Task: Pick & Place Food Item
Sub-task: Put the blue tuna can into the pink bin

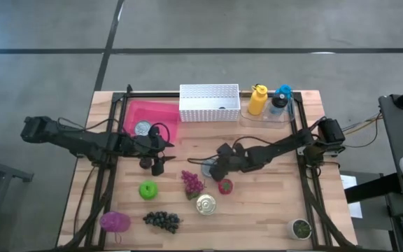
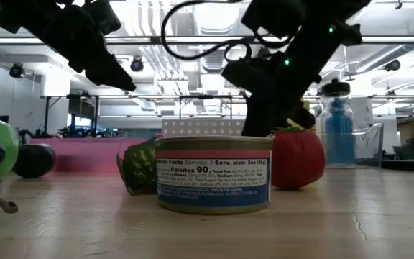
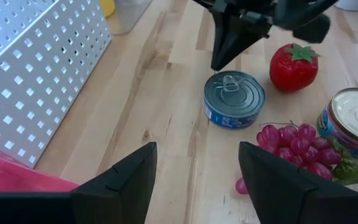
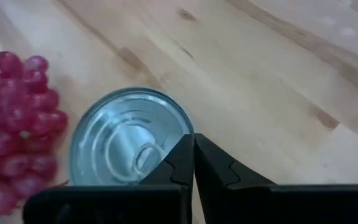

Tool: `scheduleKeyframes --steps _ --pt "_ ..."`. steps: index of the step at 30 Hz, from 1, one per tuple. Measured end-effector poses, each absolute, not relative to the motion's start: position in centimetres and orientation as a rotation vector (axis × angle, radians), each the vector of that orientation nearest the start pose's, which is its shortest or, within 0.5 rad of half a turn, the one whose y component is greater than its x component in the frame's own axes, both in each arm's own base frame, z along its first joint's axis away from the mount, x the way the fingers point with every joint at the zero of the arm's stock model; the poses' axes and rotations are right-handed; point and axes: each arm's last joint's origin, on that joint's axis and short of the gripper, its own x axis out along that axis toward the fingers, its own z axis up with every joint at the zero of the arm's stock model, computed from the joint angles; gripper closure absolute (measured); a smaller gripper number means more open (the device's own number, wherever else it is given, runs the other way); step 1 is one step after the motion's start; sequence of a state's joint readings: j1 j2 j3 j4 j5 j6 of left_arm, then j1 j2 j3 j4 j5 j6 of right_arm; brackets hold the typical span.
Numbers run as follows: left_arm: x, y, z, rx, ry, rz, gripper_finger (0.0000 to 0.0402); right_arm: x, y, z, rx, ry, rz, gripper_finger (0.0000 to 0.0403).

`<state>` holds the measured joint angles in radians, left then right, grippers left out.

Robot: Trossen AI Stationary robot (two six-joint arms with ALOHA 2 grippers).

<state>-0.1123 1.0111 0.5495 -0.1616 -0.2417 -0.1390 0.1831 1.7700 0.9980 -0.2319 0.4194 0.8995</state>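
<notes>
From overhead I see my right gripper [image 1: 212, 170] at mid-table, pinched shut with nothing held, over a small blue-labelled tin can [image 1: 208, 169]. A red plastic strawberry [image 1: 225, 185] lies just beside it, a bunch of red-purple plastic grapes [image 1: 192, 183] to the other side. My left gripper [image 1: 156, 166] hangs near the pink tray [image 1: 152, 112], fingers apart and empty.

At table height, a larger labelled can [image 2: 213, 183] fills the foreground, with the strawberry [image 2: 295, 158] behind it.

My left wrist camera shows open fingers [image 3: 124, 178] facing the tin [image 3: 234, 99].

My right wrist camera shows closed fingertips [image 4: 185, 155] at the tin's [image 4: 120, 134] rim.
</notes>
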Motion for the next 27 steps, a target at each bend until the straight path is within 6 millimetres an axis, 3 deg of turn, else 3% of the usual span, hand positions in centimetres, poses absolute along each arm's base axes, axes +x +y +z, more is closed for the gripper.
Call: scheduleKeyframes --steps 13,27 --pt "20.3 -1.6 21.5 -0.023 0.612 0.168 0.0172 35.1 8.1 18.3 0.467 0.785 -0.373 0.0394" --pt "20.3 -1.6 21.5 -0.023 0.615 0.168 0.017 37.6 7.3 15.6 0.473 0.875 -0.362 0.0394"
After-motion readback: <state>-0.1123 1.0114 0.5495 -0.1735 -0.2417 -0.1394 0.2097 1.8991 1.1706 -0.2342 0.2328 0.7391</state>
